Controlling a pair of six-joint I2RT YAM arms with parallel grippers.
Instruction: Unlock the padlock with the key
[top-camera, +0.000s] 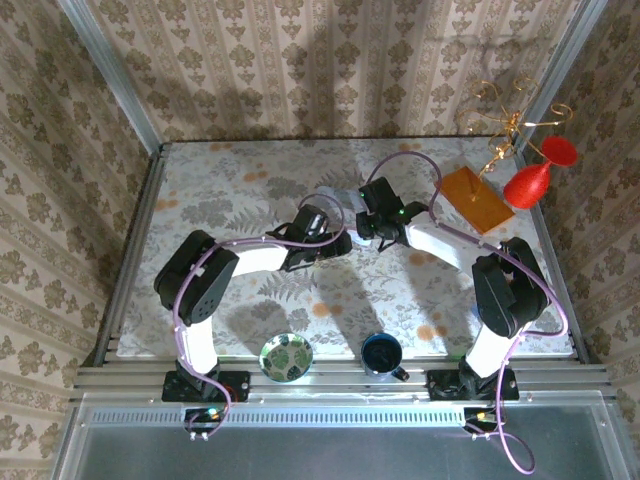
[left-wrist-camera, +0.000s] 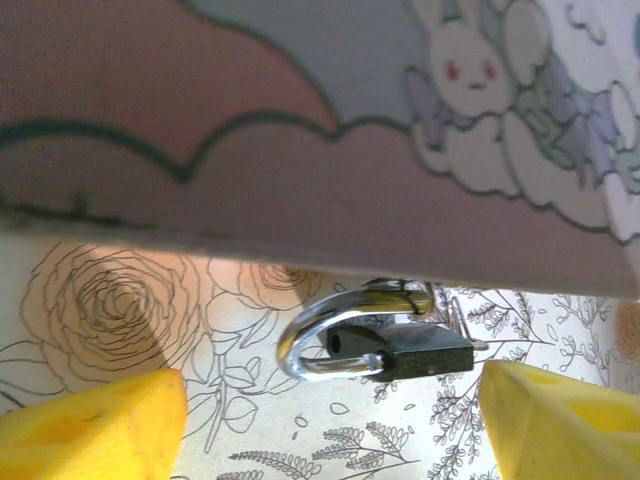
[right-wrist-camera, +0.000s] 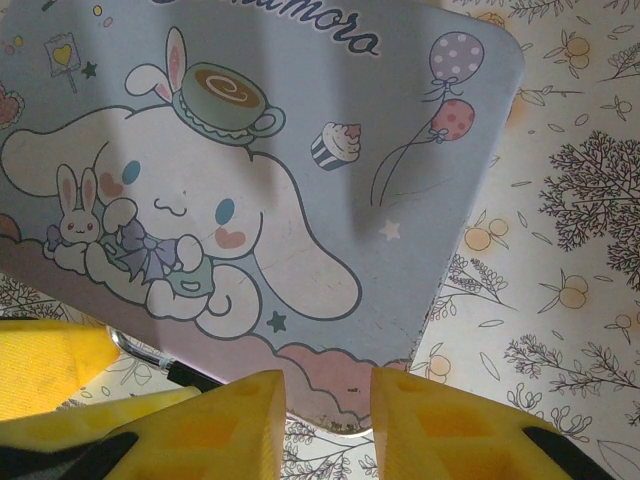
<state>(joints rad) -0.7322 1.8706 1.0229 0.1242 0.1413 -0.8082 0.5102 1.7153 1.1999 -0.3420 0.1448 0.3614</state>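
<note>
Holding the left hand wide open, low over the table, before the small dark metal padlock beneath the pale lavender cartoon tin. Poising the right hand above it, partly open.

Dark cursive lettering runs across the top of the pale blue tin lid. The frame edge cuts it off, and only "amoro" is legible.

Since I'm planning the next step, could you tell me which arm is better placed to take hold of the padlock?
Left, I would say. The padlock is straight ahead of the open left gripper, between its fingers. The right gripper sits at the edge of the tin, the padlock off to its side.
</note>
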